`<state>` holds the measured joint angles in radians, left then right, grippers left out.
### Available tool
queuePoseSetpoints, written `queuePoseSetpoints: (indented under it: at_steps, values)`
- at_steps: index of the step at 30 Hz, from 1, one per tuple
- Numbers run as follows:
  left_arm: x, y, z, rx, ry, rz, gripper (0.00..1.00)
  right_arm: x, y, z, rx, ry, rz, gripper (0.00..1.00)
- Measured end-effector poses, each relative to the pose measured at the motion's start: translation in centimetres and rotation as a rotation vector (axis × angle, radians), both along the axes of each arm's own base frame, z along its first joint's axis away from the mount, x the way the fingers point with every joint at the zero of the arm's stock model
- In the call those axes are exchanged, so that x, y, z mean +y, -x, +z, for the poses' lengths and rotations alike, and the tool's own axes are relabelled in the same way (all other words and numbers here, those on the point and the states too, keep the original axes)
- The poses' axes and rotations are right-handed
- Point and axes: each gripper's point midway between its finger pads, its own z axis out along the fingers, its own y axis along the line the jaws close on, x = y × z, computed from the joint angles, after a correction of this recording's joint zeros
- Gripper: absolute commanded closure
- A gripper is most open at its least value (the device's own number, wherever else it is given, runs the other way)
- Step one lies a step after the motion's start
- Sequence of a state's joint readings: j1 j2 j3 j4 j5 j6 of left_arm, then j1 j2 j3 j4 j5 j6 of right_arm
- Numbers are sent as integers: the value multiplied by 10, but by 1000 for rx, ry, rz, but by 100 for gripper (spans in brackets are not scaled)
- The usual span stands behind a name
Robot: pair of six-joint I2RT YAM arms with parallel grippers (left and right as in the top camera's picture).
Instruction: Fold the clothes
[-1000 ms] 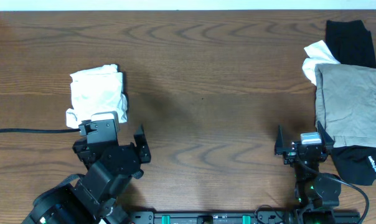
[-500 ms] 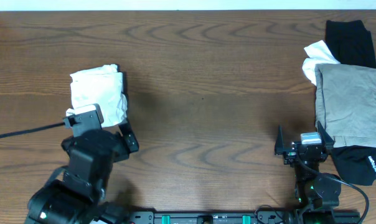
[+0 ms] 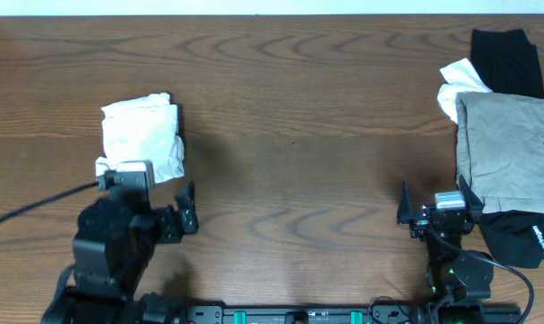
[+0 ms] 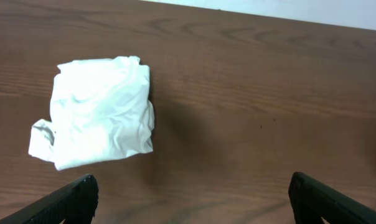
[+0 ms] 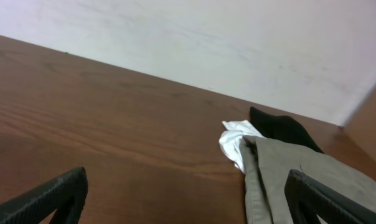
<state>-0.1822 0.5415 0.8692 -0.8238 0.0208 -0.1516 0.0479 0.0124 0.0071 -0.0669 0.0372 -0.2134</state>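
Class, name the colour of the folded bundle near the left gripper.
The bundle is white, clearest in the left wrist view.

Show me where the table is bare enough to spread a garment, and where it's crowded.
Bare: the middle of the table, between the folded white garment on the left and the grey-beige garment on the right; also the strip beyond the white garment to the far edge. Crowded: the right edge, where the grey-beige garment overlaps black garments and white cloth.
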Motion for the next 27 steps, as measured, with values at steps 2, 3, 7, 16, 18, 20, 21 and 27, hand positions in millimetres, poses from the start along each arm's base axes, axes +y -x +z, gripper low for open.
queuePoseSetpoints:
  at_steps: [2, 3, 7, 16, 18, 20, 21, 27]
  values:
    - [3, 2, -5, -11, -3, 7, 2, 0, 0, 0, 0, 0, 0, 1]
    - [4, 3, -8, -16, -7, 9, 2, 0, 0, 0, 0, 0, 0, 1]
    - [9, 7, -18, -50, -21, 18, 2, 0, 0, 0, 0, 0, 0, 1]
    - [14, 19, -37, -119, -43, 16, 2, 0, 0, 0, 0, 1, 0, 1]
    - [15, 20, -43, -126, -45, 20, 2, 0, 0, 0, 0, 2, 0, 1]
    - [16, 20, -49, -136, -43, 26, 2, 0, 0, 0, 0, 3, 0, 1]
    - [16, 19, -52, -137, -42, 27, 2, 0, 0, 0, 0, 3, 0, 1]
    - [18, 12, -66, -181, -35, 40, 2, 0, 0, 0, 0, 3, 0, 1]
